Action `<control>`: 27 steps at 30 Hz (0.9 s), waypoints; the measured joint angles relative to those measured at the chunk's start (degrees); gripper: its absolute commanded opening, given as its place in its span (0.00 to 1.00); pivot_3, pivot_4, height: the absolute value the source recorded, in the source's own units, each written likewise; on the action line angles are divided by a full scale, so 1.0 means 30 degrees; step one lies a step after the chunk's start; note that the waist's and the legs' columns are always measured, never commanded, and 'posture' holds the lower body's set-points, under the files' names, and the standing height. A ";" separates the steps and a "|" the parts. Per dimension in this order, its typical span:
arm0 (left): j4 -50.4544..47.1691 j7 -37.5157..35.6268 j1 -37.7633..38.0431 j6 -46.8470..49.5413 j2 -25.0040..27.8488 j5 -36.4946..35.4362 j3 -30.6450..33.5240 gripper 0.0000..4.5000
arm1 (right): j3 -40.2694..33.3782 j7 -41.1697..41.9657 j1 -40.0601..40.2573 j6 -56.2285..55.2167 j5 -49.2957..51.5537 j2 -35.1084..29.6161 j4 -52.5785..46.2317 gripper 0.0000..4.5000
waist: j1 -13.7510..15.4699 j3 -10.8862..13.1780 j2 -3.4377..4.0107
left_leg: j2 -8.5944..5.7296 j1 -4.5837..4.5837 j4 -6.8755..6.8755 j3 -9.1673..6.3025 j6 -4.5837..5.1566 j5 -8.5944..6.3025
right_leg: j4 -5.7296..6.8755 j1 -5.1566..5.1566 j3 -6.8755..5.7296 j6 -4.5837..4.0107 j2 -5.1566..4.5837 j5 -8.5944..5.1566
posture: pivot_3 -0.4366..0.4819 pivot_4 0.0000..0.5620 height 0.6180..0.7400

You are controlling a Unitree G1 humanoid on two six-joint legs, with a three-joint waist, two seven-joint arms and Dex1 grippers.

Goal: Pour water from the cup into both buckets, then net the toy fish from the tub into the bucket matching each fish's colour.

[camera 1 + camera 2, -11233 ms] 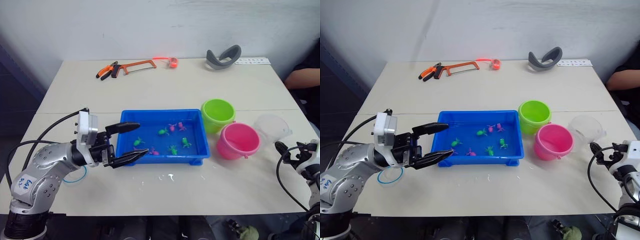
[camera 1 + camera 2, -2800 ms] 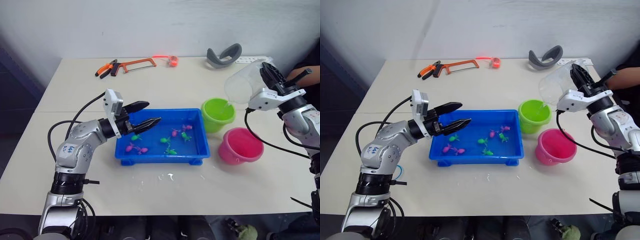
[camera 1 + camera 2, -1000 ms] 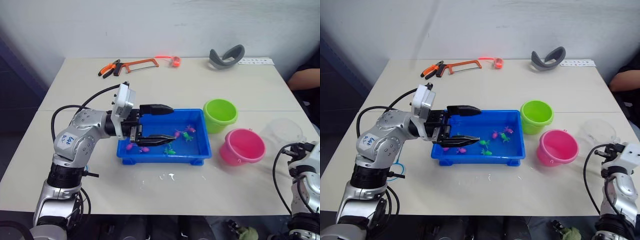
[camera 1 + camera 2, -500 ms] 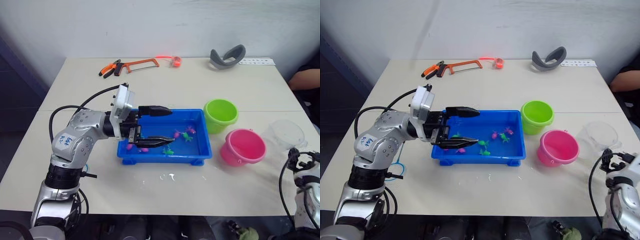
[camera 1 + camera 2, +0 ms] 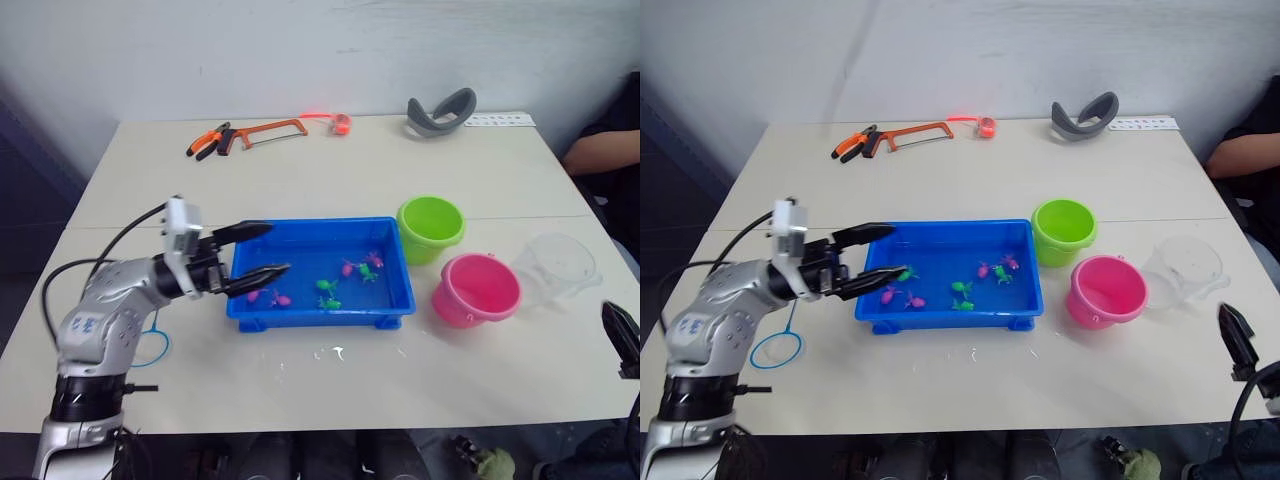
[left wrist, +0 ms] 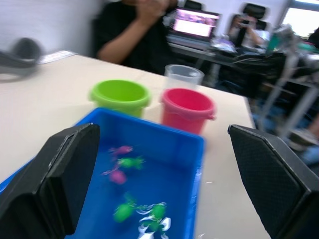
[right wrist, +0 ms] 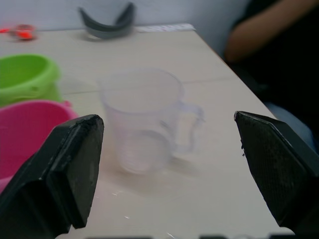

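The blue tub (image 5: pixel 310 226) sits mid-table and holds several small green and pink toy fish (image 5: pixel 327 286). My left gripper (image 5: pixel 278 247) is open over the tub's left end, holding nothing. A lime green bucket (image 5: pixel 431 228) and a pink bucket (image 5: pixel 477 290) stand to the tub's right. Upright on the table right of the pink bucket is the clear cup (image 5: pixel 560 265). My right gripper (image 7: pixel 167 119) is open, at the table's right edge, apart from the cup (image 7: pixel 142 117). The blue-rimmed net (image 5: pixel 777 349) lies on the table beside my left arm.
At the back lie orange pliers (image 5: pixel 208 142), a hacksaw (image 5: pixel 275 128), a red tape roll (image 5: pixel 343 123) and a grey curved band (image 5: pixel 440 112). A person's arm (image 5: pixel 600 152) rests at the right edge. Water drops (image 5: pixel 335 352) lie in front of the tub.
My left gripper has drawn back from the tub's middle to its left end, still open. My right gripper has risen, away from the cup, which stays put.
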 measured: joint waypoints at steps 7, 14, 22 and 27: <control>0.1299 0.2649 0.4244 -0.4273 -0.0548 0.1777 0.4150 1.00 | 0.3357 0.5854 -0.2318 -0.0968 -0.0350 -0.3382 -0.1884 0.99 | 0.0102 -0.0017 -0.0088 | -0.0019 -0.0038 0.0003 -0.0015 0.0047 -0.0063 | -0.0008 -0.0001 -0.0064 0.0002 -0.0064 0.0000 | 0.48 0.27 1.00; 0.0994 0.5119 1.0462 -0.5359 -0.1494 0.1686 1.0004 1.00 | 1.0168 1.0197 -0.7353 -0.3876 -0.2733 -0.2431 -0.0233 0.99 | 0.0027 -0.0002 -0.0292 | -0.0028 -0.0059 0.0045 -0.0044 0.0079 -0.0111 | -0.0114 0.0025 -0.0134 0.0011 -0.0126 0.0001 | 0.48 0.27 1.00; 0.1453 0.7698 1.5172 -0.5579 -0.4483 0.1712 1.2345 1.00 | 1.3735 1.2907 -0.8596 -0.5962 -0.3783 -0.0559 0.1758 0.99 | 0.0413 0.0003 -0.0313 | -0.0029 -0.0055 0.0049 -0.0048 0.0062 -0.0195 | -0.0153 0.0022 -0.0120 0.0008 -0.0144 0.0001 | 0.48 0.27 1.00; -0.0013 0.9365 1.6202 -0.4484 -0.5024 0.1730 1.2331 1.00 | 1.4406 1.3177 -0.8796 -0.5859 -0.3757 -0.0443 0.1748 0.99 | 0.0553 -0.0040 -0.0415 | -0.0022 -0.0067 0.0049 -0.0075 -0.0017 -0.0241 | -0.0158 0.0014 -0.0133 -0.0008 -0.0156 -0.0006 | 0.48 0.27 1.00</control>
